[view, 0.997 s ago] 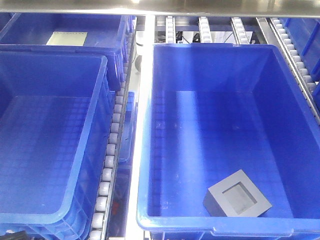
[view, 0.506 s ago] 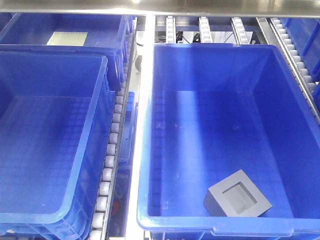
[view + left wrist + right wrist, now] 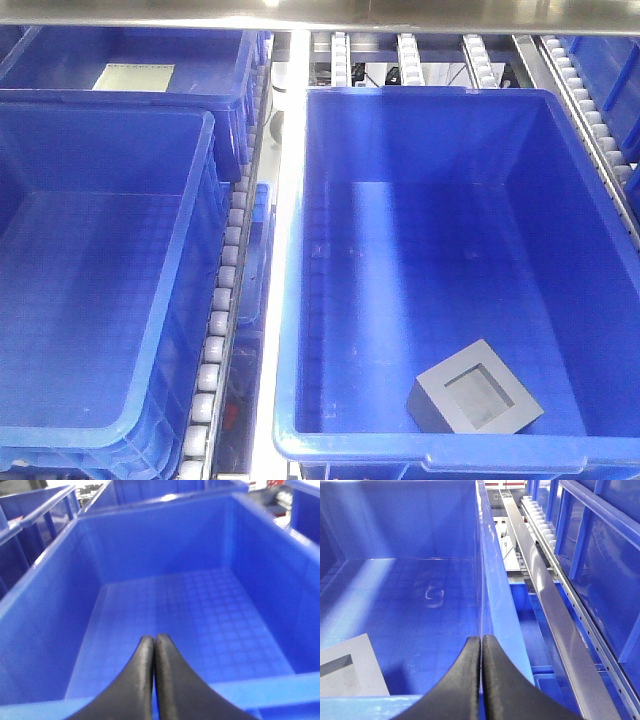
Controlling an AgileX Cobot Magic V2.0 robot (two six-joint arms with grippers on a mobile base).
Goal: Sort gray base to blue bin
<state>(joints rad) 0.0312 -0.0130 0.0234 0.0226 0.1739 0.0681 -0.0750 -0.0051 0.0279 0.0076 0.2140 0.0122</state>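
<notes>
Nothing has shifted since the earlier frames: we see the gray base (image 3: pixel 474 402) lying where it lay, on the floor of the blue bin (image 3: pixel 300 300) near its front right corner, recessed face up and turned at an angle to the walls. Our right wrist view catches one pale corner of that block at lower left, inside the same bin. Our right fingers (image 3: pixel 481 652) are pressed together over the bin's rim, holding nothing. Our left fingers (image 3: pixel 154 652) are likewise together and empty, in front of the left bin (image 3: pixel 150 330). Between the two bins runs a roller track (image 3: pixel 225 290). Behind the left bin, another bin holds a pale sheet (image 3: pixel 133 76).
</notes>
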